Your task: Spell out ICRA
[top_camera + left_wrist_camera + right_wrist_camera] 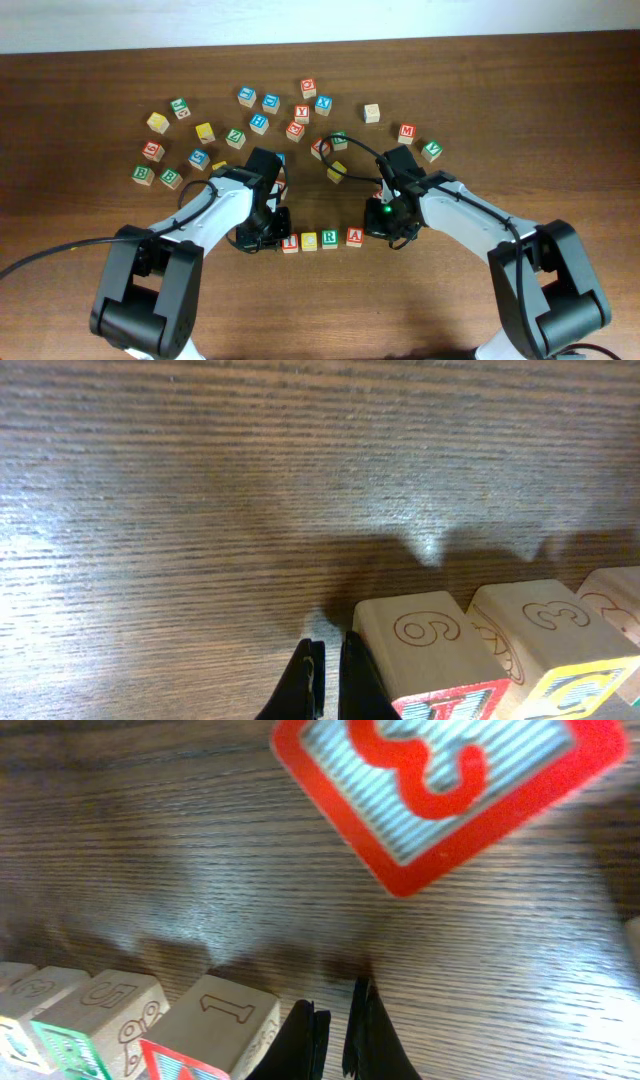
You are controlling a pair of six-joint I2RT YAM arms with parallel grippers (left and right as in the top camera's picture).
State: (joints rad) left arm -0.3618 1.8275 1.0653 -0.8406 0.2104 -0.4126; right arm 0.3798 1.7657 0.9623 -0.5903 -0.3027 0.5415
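Four letter cubes stand in a row at the table's front centre: red I (290,243), yellow C (309,241), green R (329,240), red A (354,237), with a small gap before the A. My left gripper (272,241) is down at the row's left end, shut and empty (326,682); its right finger lies against the I cube (420,645). The C cube (545,630) stands beside it. My right gripper (381,231) is just right of the A, shut and empty (335,1038). The A cube (225,1020) and the R cube (105,1010) show on its left.
Many other letter cubes lie scattered across the far half of the table, among them a yellow one (336,171) and a red one (320,149) behind the row. A red-bordered cube face (450,790) looms near the right wrist camera. Both arms' cables trail over the table.
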